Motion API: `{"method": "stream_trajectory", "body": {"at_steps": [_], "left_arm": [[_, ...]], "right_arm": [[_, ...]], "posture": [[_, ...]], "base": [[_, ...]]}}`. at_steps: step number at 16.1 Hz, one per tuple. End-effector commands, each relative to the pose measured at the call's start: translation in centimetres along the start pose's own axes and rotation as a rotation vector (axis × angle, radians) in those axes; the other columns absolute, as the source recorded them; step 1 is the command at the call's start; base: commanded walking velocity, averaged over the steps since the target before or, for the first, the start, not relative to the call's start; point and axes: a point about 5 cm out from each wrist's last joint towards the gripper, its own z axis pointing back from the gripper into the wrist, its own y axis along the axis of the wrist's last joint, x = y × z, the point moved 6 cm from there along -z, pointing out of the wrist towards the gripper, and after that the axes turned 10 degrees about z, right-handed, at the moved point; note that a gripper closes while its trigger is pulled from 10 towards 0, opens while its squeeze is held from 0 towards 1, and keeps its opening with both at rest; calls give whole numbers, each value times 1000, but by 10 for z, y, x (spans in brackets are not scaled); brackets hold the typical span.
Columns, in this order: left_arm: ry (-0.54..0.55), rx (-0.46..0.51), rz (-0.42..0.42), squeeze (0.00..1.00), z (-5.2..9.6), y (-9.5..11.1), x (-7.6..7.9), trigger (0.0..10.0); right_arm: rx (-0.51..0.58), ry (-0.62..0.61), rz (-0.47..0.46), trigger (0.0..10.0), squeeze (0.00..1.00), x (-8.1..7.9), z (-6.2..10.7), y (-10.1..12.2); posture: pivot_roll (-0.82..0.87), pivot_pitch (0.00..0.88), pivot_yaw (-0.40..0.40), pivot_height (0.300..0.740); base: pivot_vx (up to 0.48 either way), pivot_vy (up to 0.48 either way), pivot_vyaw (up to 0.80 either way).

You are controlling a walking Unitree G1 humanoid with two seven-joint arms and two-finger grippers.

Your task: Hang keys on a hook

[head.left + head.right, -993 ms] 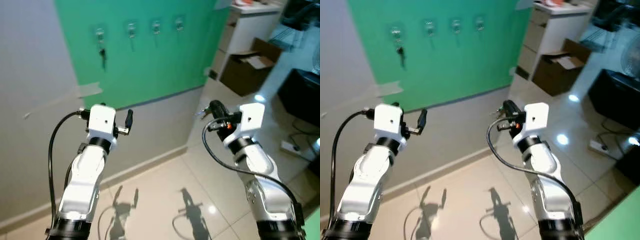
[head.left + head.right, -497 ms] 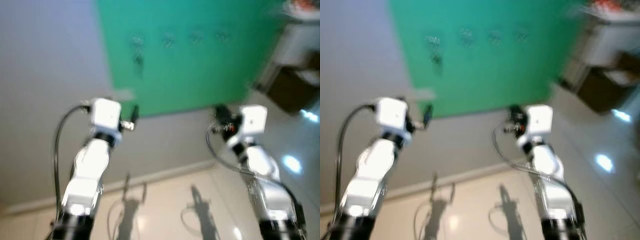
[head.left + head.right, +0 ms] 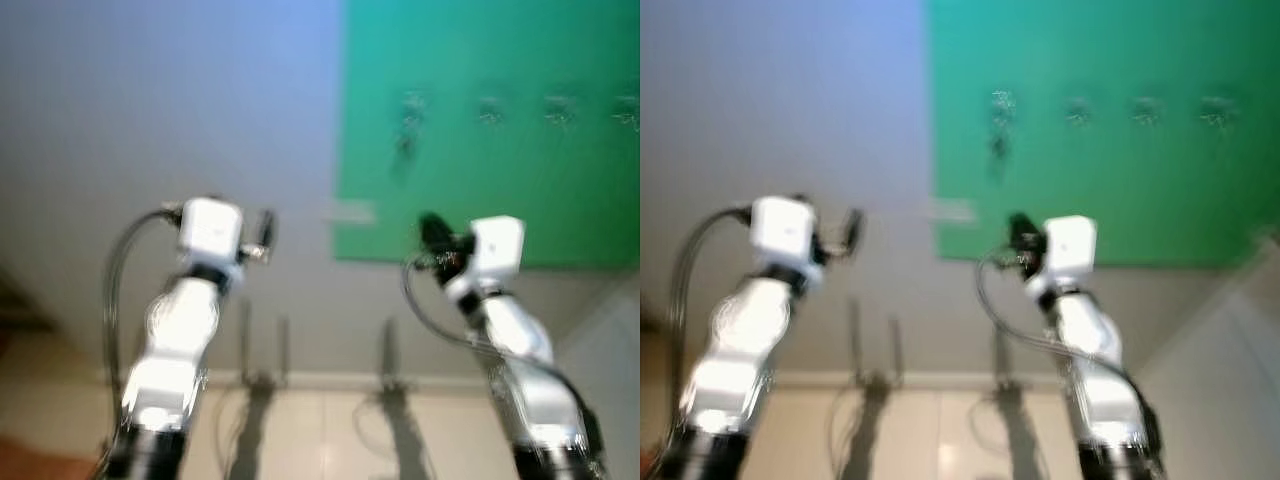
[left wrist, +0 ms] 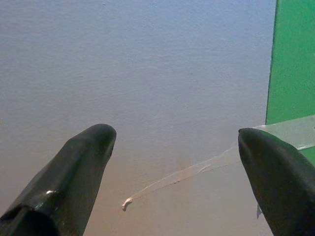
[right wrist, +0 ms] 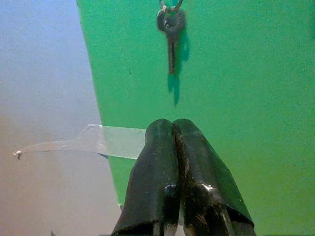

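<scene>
Facing a wall (image 3: pixel 150 90): you've got grey-white paint across the 9 to 12 o'clock side of the head views, and a green panel (image 3: pixel 500 170) taking the 12 to 3 o'clock side. Head views are motion-blurred, so fine detail there is soft.

Pale floor tiles (image 3: pixel 330 430) run along 6 o'clock, with a skirting line where the wall meets them.

Left arm is raised at about 8 o'clock. The left gripper (image 4: pixel 177 182) points at the bare grey wall, with the green panel's edge just beside one finger. Its fingers (image 4: pixel 69 172) are spread wide apart, nothing between them.

Right arm is raised at about 4 o'clock. The right gripper (image 5: pixel 173 129) points at the green panel. Its two fingers (image 5: pixel 157 172) are pressed together, and you can see nothing pinched between them.

A row of four hooks (image 3: pixel 488 108) sits on the panel at 1 to 2 o'clock, blurred.

A strip of clear tape (image 5: pixel 93 141) holds the panel's edge to the wall, one end curling loose.

The key (image 5: pixel 171 37) hangs from a ring on the leftmost hook (image 3: pixel 412 105), flat against the green, straight ahead of the right gripper's fingertips and apart from them.
</scene>
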Motion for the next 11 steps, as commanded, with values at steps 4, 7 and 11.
{"method": "stream_trajectory", "body": {"at_steps": [4,7,11], "left_arm": [[24,12,-23,0,1,4,-10,10000],[28,14,-38,0,1,4,-10,10000],[34,19,-47,0,1,5,-12,10000]], "right_arm": [[47,5,-22,10000,0,-1,-3,13],[64,37,-12,10000,0,-4,-3,17],[72,57,-9,10000,0,-11,-5,19]], "posture": [[-79,0,-27,740],[-78,0,-30,740],[-75,0,-26,740]], "base": [[0,0,0],[0,-239,0],[0,-426,283]]}}
